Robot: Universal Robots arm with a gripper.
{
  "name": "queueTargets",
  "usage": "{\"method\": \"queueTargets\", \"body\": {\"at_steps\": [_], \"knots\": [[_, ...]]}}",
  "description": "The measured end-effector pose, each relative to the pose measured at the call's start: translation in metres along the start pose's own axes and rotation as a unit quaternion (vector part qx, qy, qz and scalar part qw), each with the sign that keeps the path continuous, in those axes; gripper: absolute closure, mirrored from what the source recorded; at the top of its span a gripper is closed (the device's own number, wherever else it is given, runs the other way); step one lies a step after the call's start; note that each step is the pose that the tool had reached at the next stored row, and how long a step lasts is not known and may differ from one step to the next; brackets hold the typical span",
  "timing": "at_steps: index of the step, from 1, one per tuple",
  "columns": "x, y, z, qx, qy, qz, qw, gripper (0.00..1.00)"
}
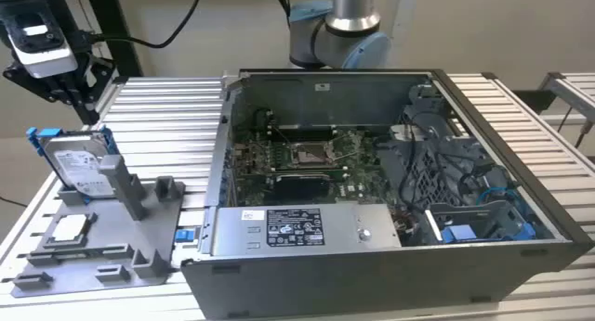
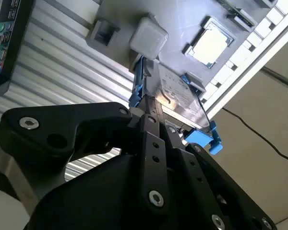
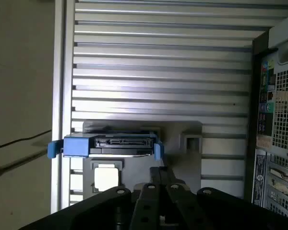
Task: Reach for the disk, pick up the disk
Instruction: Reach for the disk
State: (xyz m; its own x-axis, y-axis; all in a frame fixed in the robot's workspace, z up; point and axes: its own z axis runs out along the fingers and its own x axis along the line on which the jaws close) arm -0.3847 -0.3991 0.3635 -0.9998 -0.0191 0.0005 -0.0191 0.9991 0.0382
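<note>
Pincer [image 1: 67, 95] hovers above upright disk [image 1: 76, 162], seemingly apart.

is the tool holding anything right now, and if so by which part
Nothing is held. In the exterior view the tool hangs above the disk, apart from it; the disk stands upright in its gray holder.

I see a robotics lab: a ribbed aluminium table [image 1: 167, 105] carrying an opened grey metal computer case [image 1: 372, 279] beside a grey fixture plate [image 1: 107, 230].
</note>
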Motion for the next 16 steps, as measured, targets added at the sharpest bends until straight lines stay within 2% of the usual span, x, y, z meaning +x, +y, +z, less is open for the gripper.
{"method": "queueTargets", "body": {"at_steps": [13, 16], "knots": [[0.0000, 0.0001, 0.0000, 0.0000, 0.0000, 0.000, 1.0000, 1.00], [0.0006, 0.0033, 0.0002, 0.0000, 0.0000, 0.000, 1.0000, 1.00]]}}
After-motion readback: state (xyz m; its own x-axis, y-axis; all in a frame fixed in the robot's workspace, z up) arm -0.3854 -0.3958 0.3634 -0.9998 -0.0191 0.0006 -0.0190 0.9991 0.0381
